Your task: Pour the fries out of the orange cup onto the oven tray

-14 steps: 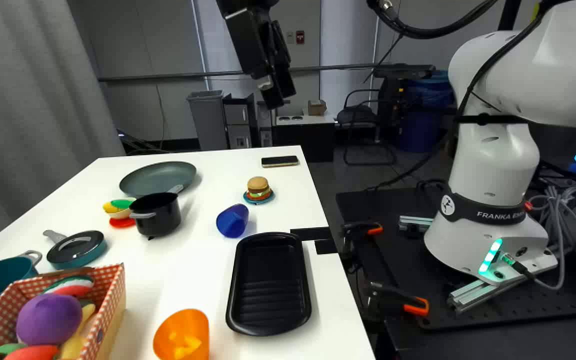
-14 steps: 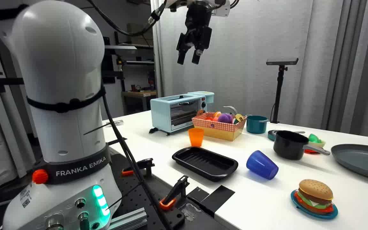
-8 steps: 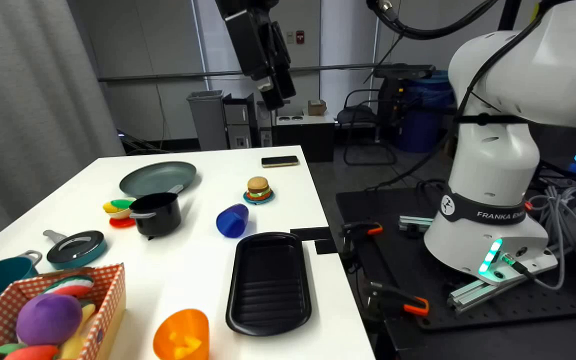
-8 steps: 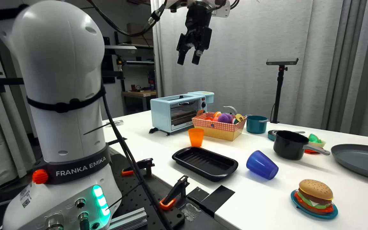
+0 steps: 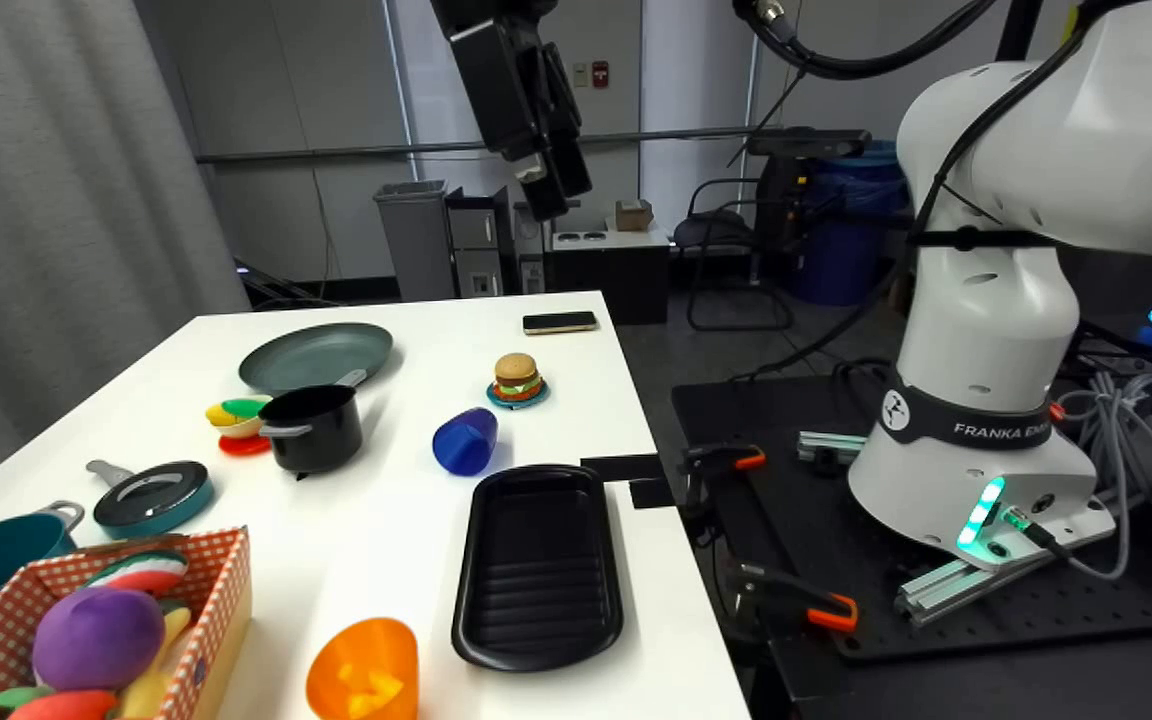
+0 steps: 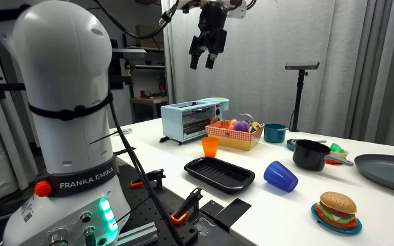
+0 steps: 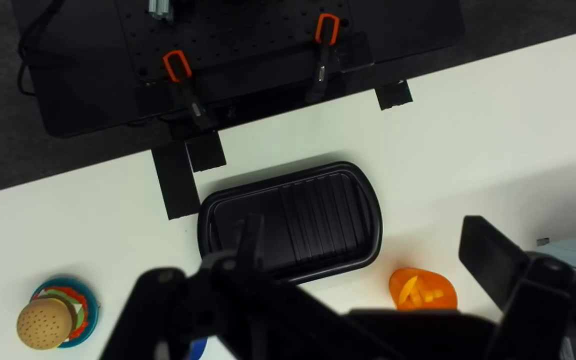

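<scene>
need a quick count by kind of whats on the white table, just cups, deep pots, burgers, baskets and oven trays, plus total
Cups: 2 (orange cup, blue cup)
Deep pots: 2 (black pot, teal pot)
Burger: 1
Basket: 1
Oven tray: 1
Total: 7

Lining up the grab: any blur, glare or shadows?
Wrist view: gripper fingers dark and out of focus, oven tray crisper, soft shadow along its upper edge, orange tint beside the orange cup; both exterior views: white table nearly washed out.
</scene>
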`<state>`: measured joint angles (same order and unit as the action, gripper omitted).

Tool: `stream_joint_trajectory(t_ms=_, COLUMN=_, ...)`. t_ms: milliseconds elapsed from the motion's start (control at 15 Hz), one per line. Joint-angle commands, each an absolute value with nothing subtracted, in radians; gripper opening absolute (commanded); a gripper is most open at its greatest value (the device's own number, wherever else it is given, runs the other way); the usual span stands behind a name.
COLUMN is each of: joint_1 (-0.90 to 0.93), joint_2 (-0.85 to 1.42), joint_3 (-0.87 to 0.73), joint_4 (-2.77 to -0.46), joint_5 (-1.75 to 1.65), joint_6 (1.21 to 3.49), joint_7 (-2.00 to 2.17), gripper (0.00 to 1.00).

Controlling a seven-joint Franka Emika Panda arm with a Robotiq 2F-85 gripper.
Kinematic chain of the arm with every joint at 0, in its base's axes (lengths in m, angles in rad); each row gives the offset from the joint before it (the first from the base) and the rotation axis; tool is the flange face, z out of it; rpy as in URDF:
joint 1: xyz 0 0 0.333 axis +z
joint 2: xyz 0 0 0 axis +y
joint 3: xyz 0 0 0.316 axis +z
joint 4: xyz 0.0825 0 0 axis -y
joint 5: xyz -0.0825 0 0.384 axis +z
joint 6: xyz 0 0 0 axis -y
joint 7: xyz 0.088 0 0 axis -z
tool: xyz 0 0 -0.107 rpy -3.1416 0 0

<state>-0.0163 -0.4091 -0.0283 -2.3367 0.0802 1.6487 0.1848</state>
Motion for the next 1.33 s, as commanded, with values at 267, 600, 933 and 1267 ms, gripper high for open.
stream_joint_trajectory(t_ms=267, joint_1=-0.029, joint_2=-0.408, joint_3=-0.017, joint_4=-2.335, joint_5=0.084, joint_6=1.647, joint_7=0.181, gripper=1.0)
stream_joint_trajectory(t_ms=600, joint_1=-0.029, joint_2=-0.408, joint_3=-0.017, joint_4=-2.335, joint_5=0.084, joint_6=1.647, joint_7=0.181, gripper=1.0)
stream_joint_trajectory(t_ms=933, joint_1=-0.027, joint_2=-0.39, joint_3=-0.012, joint_4=-2.345, joint_5=0.071, joint_6=1.699, joint_7=0.173, gripper=1.0)
stream_joint_trajectory(t_ms=1267, joint_1=-0.018, joint_2=-0.326, joint_3=0.02, joint_4=-2.357, joint_5=0.012, joint_6=1.816, joint_7=0.18, gripper=1.0)
